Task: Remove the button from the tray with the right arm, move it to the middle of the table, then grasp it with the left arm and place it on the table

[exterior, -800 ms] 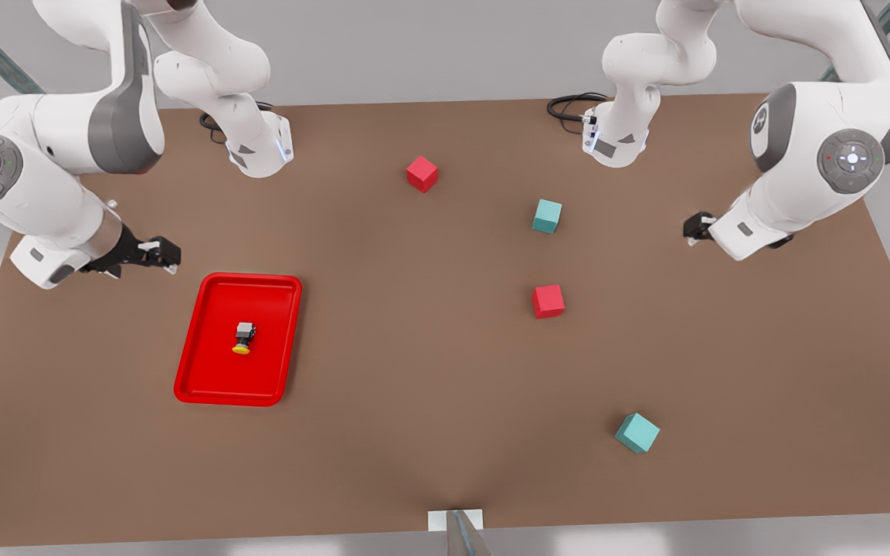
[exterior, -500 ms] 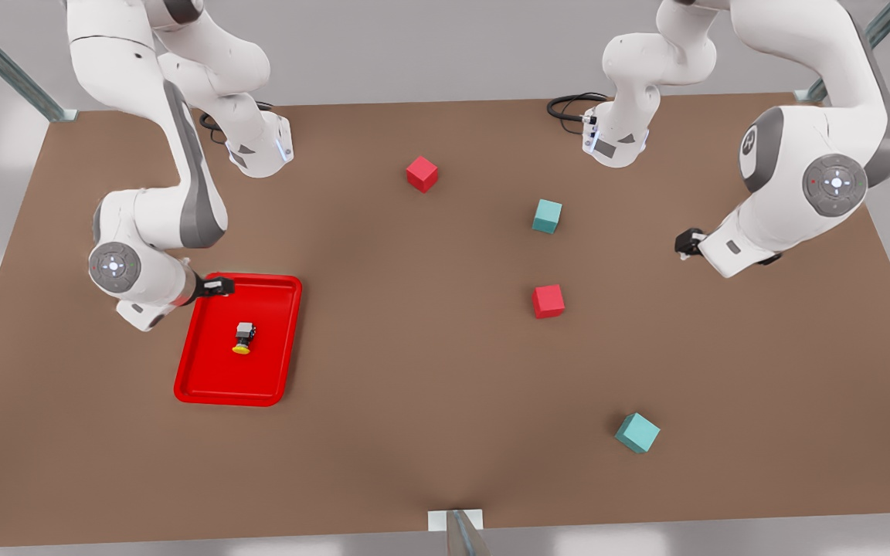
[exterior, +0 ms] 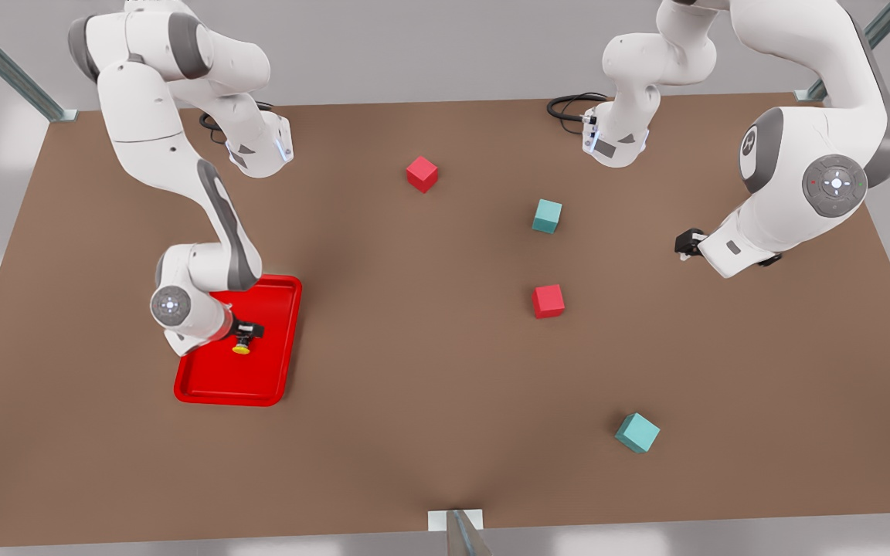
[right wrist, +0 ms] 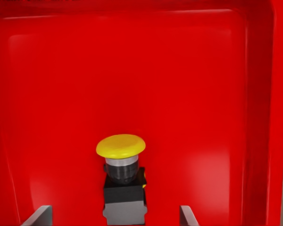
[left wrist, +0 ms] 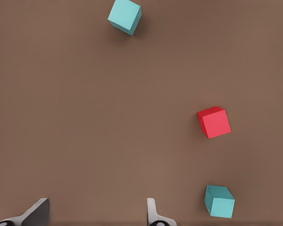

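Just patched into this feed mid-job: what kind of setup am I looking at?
Looks like a simulated two-arm tabletop test bench, not a real workshop. A bare brown table carries only a red tray with a button and scattered cubes; the right gripper is over the tray, and the left gripper waits.

I'm seeing the brown surface (exterior: 429, 371) carrying the red tray (exterior: 205, 390), with two red cubes (exterior: 422, 174) and two teal cubes (exterior: 547, 216) lying well apart from that tray.

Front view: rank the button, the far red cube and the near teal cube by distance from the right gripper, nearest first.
1. Button: in the tray, right at the right gripper.
2. Far red cube: toward the table's back, mid-table.
3. Near teal cube: front, on the view's right.
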Robot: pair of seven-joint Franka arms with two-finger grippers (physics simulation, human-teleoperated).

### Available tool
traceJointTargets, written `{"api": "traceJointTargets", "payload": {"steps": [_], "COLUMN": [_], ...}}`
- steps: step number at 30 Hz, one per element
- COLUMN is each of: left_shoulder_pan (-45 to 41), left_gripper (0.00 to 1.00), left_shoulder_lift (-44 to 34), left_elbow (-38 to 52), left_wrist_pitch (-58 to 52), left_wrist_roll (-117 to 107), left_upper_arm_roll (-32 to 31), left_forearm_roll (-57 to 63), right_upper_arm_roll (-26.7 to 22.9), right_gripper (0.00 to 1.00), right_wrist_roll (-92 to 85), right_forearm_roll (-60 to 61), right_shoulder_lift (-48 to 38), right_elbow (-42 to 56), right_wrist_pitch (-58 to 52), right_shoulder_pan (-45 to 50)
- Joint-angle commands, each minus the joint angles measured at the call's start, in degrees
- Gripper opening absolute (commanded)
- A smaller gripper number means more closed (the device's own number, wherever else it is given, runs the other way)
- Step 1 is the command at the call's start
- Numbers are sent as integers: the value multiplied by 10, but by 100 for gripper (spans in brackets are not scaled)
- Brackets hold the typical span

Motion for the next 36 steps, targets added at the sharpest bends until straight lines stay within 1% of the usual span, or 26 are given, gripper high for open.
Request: {"api": "traceJointTargets", "payload": {"steps": [1,17,18,19,20,21,27,30,36], "left_shoulder_pan": [0,0,0,0,0,0,-1,0,-1], "left_gripper": [100,100,100,100,100,100,100,100,100], "left_shoulder_lift": [-1,0,0,0,0,0,1,1,1], "left_elbow": [0,0,0,0,0,0,0,0,0], "left_wrist_pitch": [-1,-4,-4,-4,-4,-4,-4,-4,-4], "left_wrist_roll": [5,5,5,5,5,5,5,5,4], "left_upper_arm_roll": [0,0,0,0,0,0,0,0,0], "left_forearm_roll": [0,0,0,0,0,-1,0,0,0], "right_upper_arm_roll": [0,0,1,0,1,1,1,1,1], "right_gripper": [100,100,92,76,66,61,60,56,56], "right_wrist_roll": [95,88,88,88,87,86,86,86,86], "right_forearm_roll": [6,6,6,6,6,6,6,5,6], "right_shoulder_lift": [5,36,38,38,38,38,38,40,45], "right_elbow": [-6,-12,-11,-11,-11,-11,-9,-9,-8], "right_wrist_pitch": [43,47,47,47,47,47,47,47,46], "right_shoulder_pan": [3,-7,-7,-7,-7,-7,-7,-7,-7]}}
